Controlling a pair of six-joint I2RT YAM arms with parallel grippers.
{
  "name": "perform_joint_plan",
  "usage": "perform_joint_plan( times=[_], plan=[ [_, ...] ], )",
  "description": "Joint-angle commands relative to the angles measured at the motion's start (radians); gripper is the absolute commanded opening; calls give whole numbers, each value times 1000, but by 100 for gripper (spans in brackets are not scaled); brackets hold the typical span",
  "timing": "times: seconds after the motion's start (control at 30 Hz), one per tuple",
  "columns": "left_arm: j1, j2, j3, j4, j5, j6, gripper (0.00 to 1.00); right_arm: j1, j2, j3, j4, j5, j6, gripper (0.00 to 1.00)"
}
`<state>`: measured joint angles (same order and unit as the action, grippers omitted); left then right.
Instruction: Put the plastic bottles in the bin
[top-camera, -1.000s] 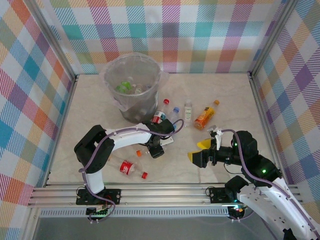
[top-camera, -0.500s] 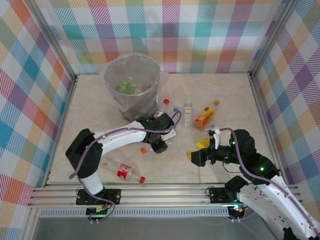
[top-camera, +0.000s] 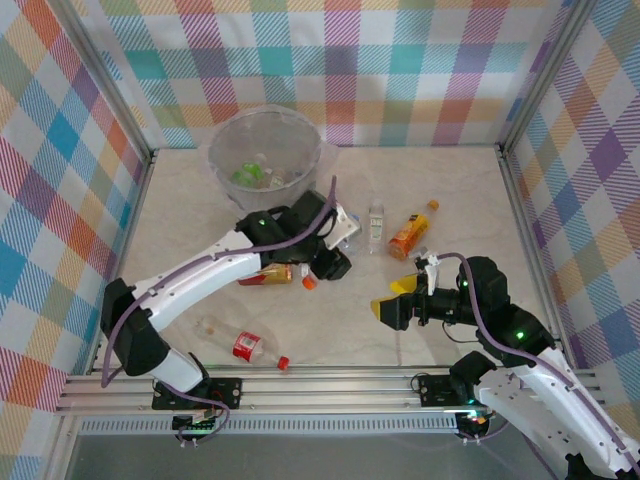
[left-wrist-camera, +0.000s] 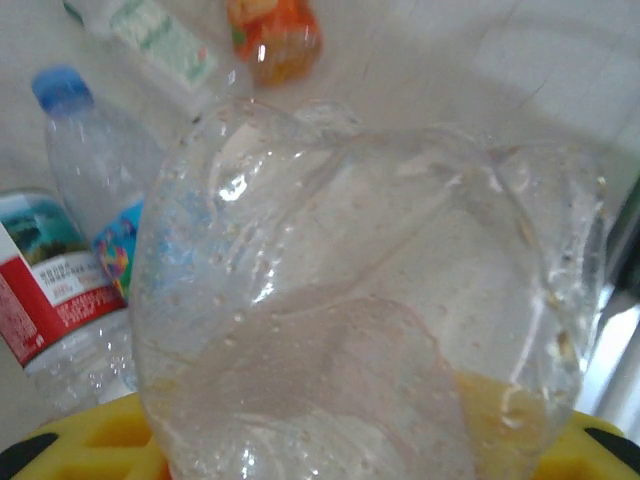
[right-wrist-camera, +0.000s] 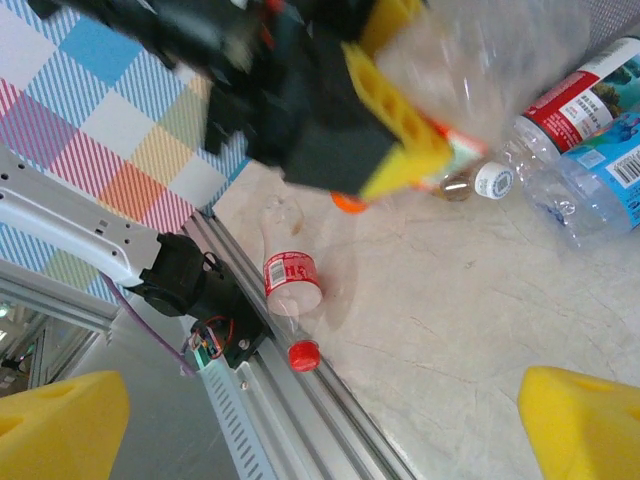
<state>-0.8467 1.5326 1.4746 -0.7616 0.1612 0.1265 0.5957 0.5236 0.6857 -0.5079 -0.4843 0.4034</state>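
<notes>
Here, the left gripper (top-camera: 322, 268) sits mid-table, just in front of the bin (top-camera: 225, 130). Its yellow fingers (left-wrist-camera: 90, 450) hold a clear bottle above the table, and a bottle (left-wrist-camera: 360, 300) with an orange label and orange cap lies sideways under the arm. The bin stands at the back of the table, left of centre and close to the back wall, with a green-labelled bottle (top-camera: 244, 176) and others inside.

The right gripper (top-camera: 393, 300) hangs right of centre with its 2 fingers spread wide apart. Between the 2 grippers the tabletop (top-camera: 350, 320) is bare.

3 bottles lie just beyond the grippers: a blue-capped bottle (top-camera: 349, 228), a slim white-labelled bottle (top-camera: 376, 222) and an orange bottle (top-camera: 409, 236). A red-labelled bottle (top-camera: 243, 345) lies near the front rail (top-camera: 320, 385), its red cap almost at the edge. The far right corner and the strip along the left wall are open.
</notes>
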Motion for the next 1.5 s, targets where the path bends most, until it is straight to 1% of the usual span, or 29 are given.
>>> perform_joint_plan(
  times=[0.0, 0.1, 0.17, 0.23, 0.33, 0.47, 0.67, 0.8, 1.0, 1.1, 1.27, 1.47],
  plan=[
    [57, -38, 95, -15, 118, -78, 47, -2, -14, -8, 48, -24, 20, 100],
    [107, -23, 188, -13, 166, -125, 45, -3, -17, -11, 61, -28, 30, 100],
    [142, -6, 248, -8, 173, -151, 45, -2, -17, -11, 67, -28, 33, 100],
    [176, 21, 323, -22, 157, -169, 44, -2, -18, -12, 74, -29, 38, 100],
    [221, 59, 414, -30, 103, -192, 44, -2, -19, -11, 74, -28, 40, 100],
    [285, 101, 506, -22, 51, -213, 44, -2, -25, -14, 72, -26, 43, 100],
    [401, 154, 596, 40, 68, -291, 43, -2, -30, -16, 66, -20, 44, 100],
    [454, 247, 720, -9, 45, -299, 43, -2, -33, -18, 64, -20, 47, 100],
    [494, 395, 875, -97, -17, -244, 43, -2, -46, -18, 55, -17, 49, 100],
    [512, 453, 909, -115, -9, -242, 43, -2, -55, -20, 39, -8, 49, 100],
    [515, 524, 920, -143, 42, -254, 47, -3, -65, -21, 22, 2, 47, 100],
    [515, 557, 895, -166, 71, -265, 47, -2, -57, -23, 25, 1, 48, 100]
  ],
)
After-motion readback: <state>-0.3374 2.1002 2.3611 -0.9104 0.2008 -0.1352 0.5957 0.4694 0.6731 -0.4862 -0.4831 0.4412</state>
